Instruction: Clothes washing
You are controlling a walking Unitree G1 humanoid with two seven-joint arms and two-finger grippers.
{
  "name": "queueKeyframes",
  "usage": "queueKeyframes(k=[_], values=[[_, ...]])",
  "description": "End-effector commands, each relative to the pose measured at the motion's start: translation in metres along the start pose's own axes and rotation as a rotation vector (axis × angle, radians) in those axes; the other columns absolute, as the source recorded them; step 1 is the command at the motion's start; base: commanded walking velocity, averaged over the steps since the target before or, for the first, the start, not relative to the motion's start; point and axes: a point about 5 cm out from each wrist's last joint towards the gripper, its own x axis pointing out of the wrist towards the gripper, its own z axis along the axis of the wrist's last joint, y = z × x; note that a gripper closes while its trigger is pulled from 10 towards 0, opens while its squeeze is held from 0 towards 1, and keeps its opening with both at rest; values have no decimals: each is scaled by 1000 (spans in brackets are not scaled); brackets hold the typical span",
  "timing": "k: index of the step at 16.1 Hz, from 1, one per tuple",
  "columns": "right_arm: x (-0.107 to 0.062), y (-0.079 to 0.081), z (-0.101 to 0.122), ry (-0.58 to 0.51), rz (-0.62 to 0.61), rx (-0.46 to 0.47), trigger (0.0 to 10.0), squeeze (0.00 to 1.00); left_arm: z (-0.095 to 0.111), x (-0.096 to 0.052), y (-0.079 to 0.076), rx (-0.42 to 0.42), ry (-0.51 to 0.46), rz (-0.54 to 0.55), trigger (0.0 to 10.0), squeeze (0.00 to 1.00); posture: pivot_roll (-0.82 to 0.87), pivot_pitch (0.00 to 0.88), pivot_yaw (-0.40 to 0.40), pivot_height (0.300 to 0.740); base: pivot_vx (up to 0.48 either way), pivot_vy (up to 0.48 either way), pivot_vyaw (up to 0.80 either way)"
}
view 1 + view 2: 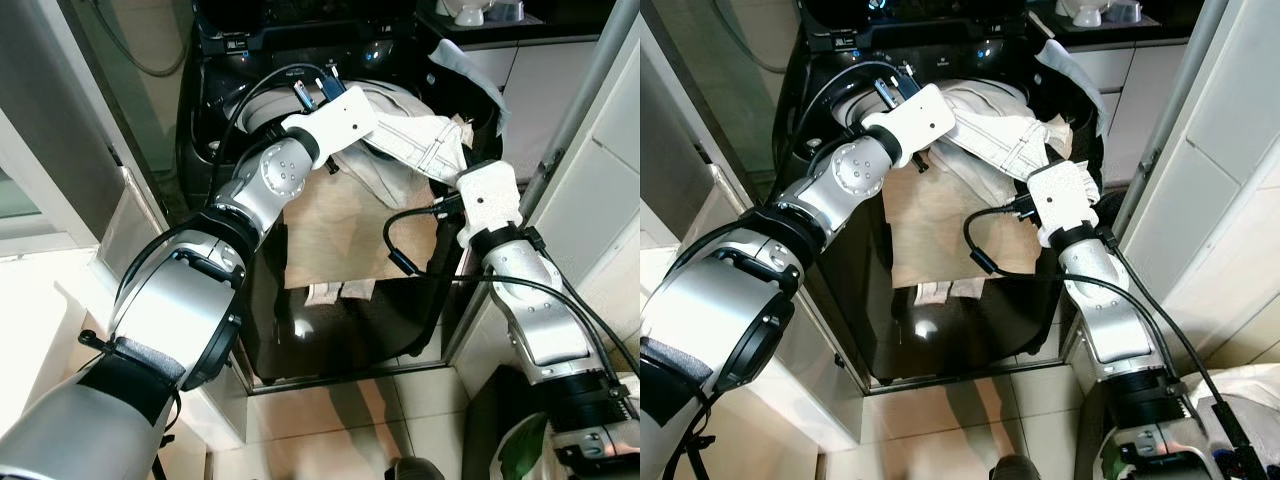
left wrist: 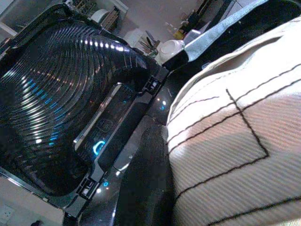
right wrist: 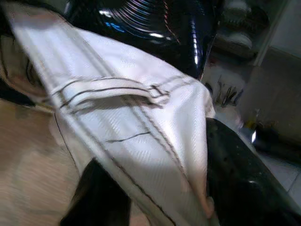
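Left eye view: white trousers with dark stitching [image 1: 420,145] are bunched over the front rim of the black washing machine [image 1: 215,120], a tan board lying below them. The right gripper [image 3: 155,197] has the trousers' edge between its open fingers. Whether the left gripper, reaching beside the fabric, is clenched cannot be told.

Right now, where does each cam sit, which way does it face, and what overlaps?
Left eye: head, looking down at the washer; both silver arms show.
Right eye: head, same scene shifted; both arms reach the white garment at the opening, with a tan board below.
Left wrist: on that arm, facing the raised lid and garment.
Right wrist: on that arm, facing the garment's seams.
Shared: all four see the white garment.
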Motion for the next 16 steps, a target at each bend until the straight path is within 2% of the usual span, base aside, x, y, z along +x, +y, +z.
queueKeyframes(k=[1,4,13,15,16], values=[[1,-5,5,0,-26,84,10000,1000,-8,-2,11,-21,39,40,0,0,-230,0,85,740,0,0,0],[2,0,9,-1,-5,153,10000,1000,-8,-2,11,-19,39,39,0,0,-229,0,85,740,0,0,0],[2,1,18,-6,11,167,10000,1000,-7,-2,10,-21,38,40,0,0,-236,0,82,740,0,0,0],[1,-1,21,-8,9,217,10000,1000,-8,-2,10,-23,40,38,0,0,-237,0,83,740,0,0,0],[1,0,22,1,22,308,10000,1000,-8,-2,9,-24,41,38,0,0,-238,0,83,740,0,0,0]])
